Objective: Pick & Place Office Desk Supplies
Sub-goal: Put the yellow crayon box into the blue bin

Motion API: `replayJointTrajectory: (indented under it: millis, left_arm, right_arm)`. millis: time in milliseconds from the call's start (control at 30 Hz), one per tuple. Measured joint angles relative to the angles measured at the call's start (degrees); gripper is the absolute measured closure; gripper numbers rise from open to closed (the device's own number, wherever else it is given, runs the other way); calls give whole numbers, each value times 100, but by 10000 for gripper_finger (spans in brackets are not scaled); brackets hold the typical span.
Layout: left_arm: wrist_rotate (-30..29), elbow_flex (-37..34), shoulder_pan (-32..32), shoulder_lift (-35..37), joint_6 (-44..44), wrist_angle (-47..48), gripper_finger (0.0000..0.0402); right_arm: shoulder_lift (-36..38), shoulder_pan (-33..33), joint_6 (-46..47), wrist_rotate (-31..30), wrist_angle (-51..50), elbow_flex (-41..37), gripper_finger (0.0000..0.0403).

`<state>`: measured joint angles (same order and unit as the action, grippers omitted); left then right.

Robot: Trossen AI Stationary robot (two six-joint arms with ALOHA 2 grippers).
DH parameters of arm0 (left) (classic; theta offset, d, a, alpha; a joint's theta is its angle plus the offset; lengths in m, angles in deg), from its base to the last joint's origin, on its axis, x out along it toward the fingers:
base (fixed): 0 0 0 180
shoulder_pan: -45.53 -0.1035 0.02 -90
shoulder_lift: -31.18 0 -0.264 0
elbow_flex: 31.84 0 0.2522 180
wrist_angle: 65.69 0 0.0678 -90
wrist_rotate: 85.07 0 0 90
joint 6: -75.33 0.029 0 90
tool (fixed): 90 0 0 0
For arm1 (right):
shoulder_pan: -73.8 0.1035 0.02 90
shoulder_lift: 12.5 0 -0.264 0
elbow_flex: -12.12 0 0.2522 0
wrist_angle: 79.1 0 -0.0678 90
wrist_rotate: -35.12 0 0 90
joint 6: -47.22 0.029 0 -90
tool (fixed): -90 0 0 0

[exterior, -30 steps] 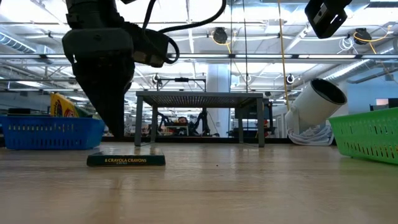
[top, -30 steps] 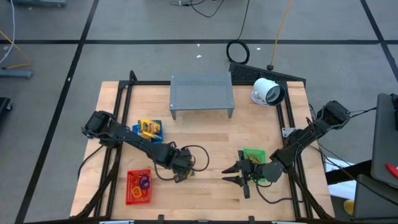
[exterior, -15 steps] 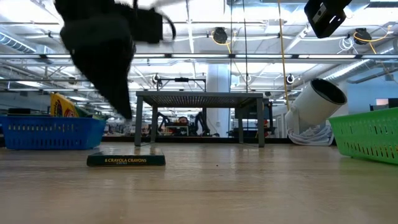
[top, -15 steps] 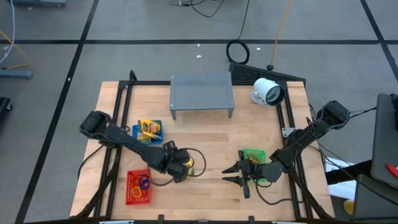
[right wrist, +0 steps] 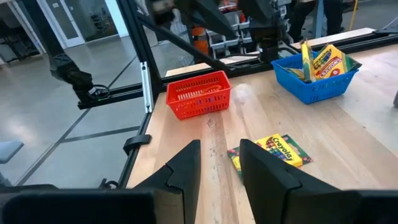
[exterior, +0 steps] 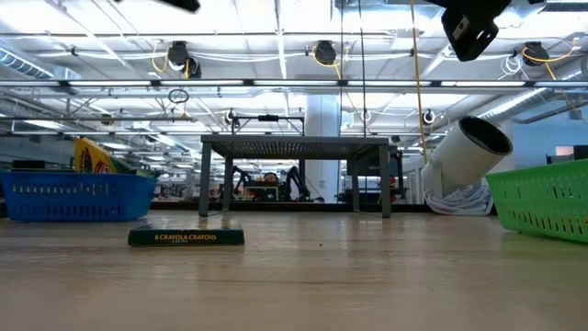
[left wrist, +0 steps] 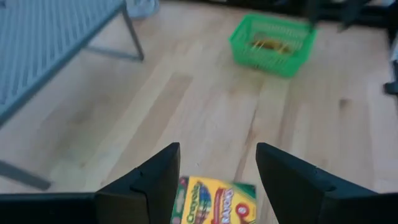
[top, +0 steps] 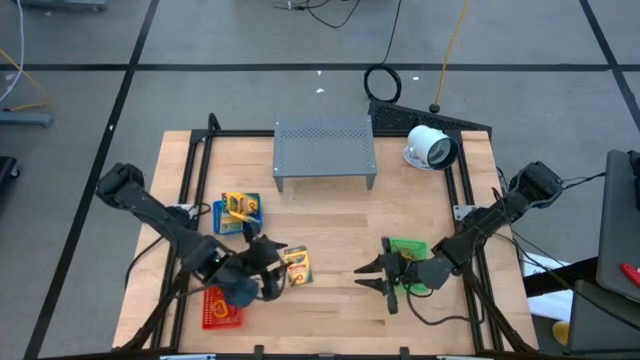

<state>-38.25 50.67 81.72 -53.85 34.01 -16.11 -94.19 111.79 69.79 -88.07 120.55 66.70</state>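
1. Left arm comes in from the table's left edge. Left gripper [top: 262, 268] sits between the red basket [top: 218, 312] and the crayon pack [top: 297, 266], high over the near-left part of the table.
2. Its fingers [left wrist: 155, 177] stand apart with nothing between them (wrist view shows the pack lying on the wood just ahead of the tips).
3. Red basket: near-left corner, partly under the left arm, some coloured loops inside.
4. Blue basket [top: 236, 212]: left side, farther back than the red one, holds upright crayon packs.
5. Crayon pack: flat on the table, left of centre, touching neither basket. Low view shows its dark edge [exterior: 186, 237].
6. Grey stand [top: 324, 152]: back centre, on its legs.
7. Green basket [top: 410, 251]: right of centre, near edge, something yellowish inside (can't tell what).
8. Right gripper [top: 366, 281]: just left of the green basket, pointing toward the pack. Fingers [right wrist: 183, 168] part-open, empty.
9. White round device [top: 431, 148]: back right, on its side.
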Motion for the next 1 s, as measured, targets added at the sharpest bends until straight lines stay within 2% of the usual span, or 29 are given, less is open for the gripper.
replayJointTrajectory:
  millis: [167, 767, 867, 1000]
  left_arm:
    - [-358, 0, 248, 74, 246, -157, 183]
    - [-355, 0, 258, 74, 104, -160, 188]
    - [-529, 0, 258, 74, 36, -137, 188]
    - [-610, -39, 230, 166, 668, -119, 188]
  right_arm:
    - [-2, -66, -76, 0, 10, 0, 303]
    - [-2, -78, -76, 4, 20, 0, 303]
    - [-2, -78, -76, 4, 20, 0, 303]
    - [-2, -81, -76, 4, 22, 0, 303]
